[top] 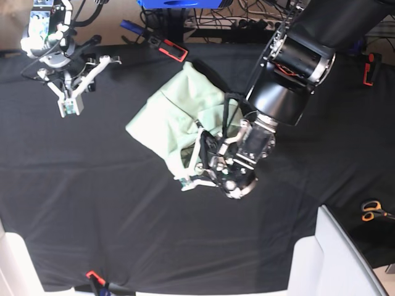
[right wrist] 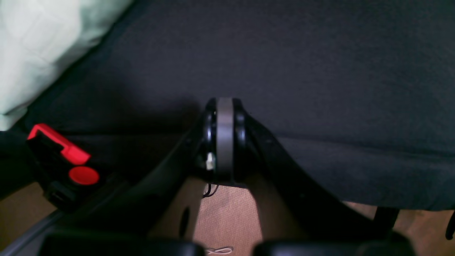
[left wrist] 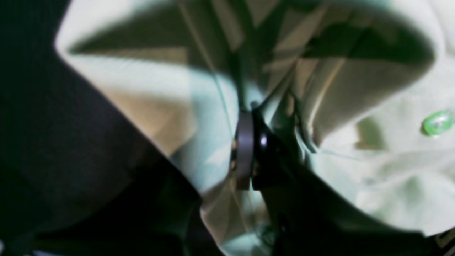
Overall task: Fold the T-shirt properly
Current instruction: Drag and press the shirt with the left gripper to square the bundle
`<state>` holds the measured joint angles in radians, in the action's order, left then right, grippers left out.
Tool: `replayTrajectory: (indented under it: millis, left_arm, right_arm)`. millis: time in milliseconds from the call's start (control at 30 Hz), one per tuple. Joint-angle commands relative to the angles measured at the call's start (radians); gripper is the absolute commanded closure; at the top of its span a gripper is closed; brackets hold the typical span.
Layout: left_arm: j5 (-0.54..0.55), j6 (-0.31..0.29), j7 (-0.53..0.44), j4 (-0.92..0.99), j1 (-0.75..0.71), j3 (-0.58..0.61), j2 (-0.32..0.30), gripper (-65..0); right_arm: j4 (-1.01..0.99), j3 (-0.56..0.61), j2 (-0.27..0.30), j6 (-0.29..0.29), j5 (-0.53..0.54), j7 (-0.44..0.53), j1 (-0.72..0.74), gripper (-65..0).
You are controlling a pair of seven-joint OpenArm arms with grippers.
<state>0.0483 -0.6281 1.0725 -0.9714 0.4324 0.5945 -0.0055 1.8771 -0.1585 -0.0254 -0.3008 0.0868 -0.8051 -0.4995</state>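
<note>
Near the middle of the black table cloth (top: 123, 209) lies the T-shirt (top: 176, 111), my left gripper (top: 190, 180) pinching its bunched edge. My right gripper (top: 69, 106) sits closed, empty, far-left corner; scissors (top: 371, 210) at the right edge.

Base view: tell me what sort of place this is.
Probably a robotics lab bench rather than a home. A black cloth covers the table and is held by red clamps; cables and a power strip crowd the far edge, and two robot arms work over a T-shirt.
</note>
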Motion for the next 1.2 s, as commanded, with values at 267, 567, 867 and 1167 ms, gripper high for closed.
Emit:
replayTrajectory:
  millis: [267, 567, 867, 1167]
  left_arm:
    - [-0.322, 0.003, -0.168, -0.010, 0.024, 0.005, 0.100, 0.0]
    - [-0.525, 0.003, -0.305, -0.005, 0.036, 0.005, 0.129, 0.0]
    - [-0.609, 0.003, -0.446, 0.116, 0.072, 0.003, 0.143, 0.0]
    - [-0.604, 0.003, -0.524, 0.118, 0.073, 0.005, 0.163, 0.0]
  right_arm:
    - [0.016, -0.002, 0.002, 0.001, 0.006, 0.016, 0.002, 0.0]
    - [0.016, -0.002, 0.002, 0.001, 0.006, 0.016, 0.006, 0.0]
    - [0.016, -0.002, 0.002, 0.001, 0.006, 0.016, 0.008, 0.0]
    - [0.016, -0.002, 0.002, 0.001, 0.006, 0.016, 0.008, 0.0]
